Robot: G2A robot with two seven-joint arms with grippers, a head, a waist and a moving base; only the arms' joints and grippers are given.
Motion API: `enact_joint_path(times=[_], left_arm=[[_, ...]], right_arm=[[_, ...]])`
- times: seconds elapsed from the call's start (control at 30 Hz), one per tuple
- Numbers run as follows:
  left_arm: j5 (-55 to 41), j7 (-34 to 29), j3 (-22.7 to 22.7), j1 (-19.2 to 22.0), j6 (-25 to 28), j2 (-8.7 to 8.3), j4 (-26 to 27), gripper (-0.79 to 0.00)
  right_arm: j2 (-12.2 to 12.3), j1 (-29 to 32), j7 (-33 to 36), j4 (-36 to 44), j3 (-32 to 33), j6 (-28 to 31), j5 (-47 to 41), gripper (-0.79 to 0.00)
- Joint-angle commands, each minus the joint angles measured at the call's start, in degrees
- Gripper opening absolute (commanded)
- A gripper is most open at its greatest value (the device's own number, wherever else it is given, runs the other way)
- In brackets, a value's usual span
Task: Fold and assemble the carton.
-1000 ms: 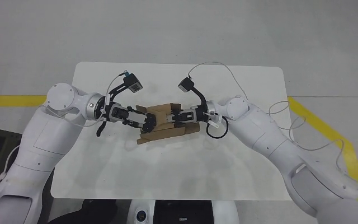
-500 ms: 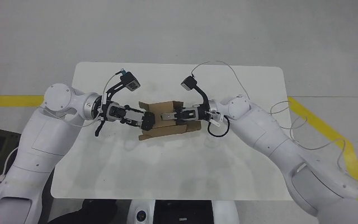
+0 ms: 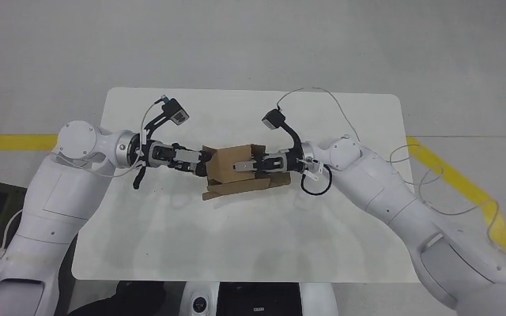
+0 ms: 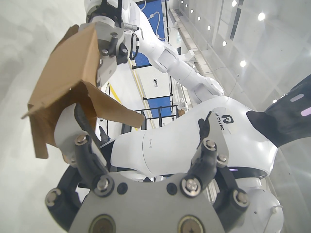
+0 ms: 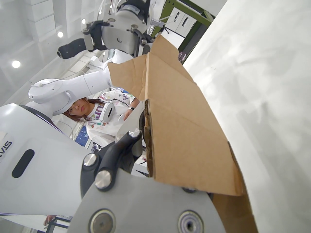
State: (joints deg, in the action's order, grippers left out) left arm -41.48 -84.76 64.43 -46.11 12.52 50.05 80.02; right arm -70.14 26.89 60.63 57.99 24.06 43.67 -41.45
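Your left fingers (image 4: pixel 82 120) gape wide, one touching the carton (image 3: pixel 235 163); your right fingers (image 4: pixel 105 65) pinch its opposite wall.

No legible txt, nos. or labels on carton (image 3: pixel 229 156); plain brown card.

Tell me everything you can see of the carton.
The carton is plain brown cardboard, creased, partly opened, with its flaps splayed and none folded shut. It is at the middle of the white table, tilted, between the two arms. The open left gripper has one finger against a flap; the right gripper meets the opposite end.
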Motion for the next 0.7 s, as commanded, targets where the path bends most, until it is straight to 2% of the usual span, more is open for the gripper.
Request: enact_joint_path(times=[0.0, 0.33, 0.67], left_arm=[[0.38, 0.33, -0.04, 0.14, 0.08, 0.08, -0.28, 0.0], [1.28, 1.03, 0.11, 0.8, 0.27, 0.42, -1.24, 0.0], [0.99, 0.4, 0.11, 0.87, -0.16, 0.71, -0.48, 0.0]], right_arm=[[0.29, 0.06, 0.57, 0.8, -0.16, -0.56, -0.07, -0.785], [1.1, 0.29, 1.77, 4.36, -1.38, -1.76, -0.55, -0.785], [0.32, -0.24, 2.22, 5.3, -3.64, -2.21, -1.51, -0.785]])
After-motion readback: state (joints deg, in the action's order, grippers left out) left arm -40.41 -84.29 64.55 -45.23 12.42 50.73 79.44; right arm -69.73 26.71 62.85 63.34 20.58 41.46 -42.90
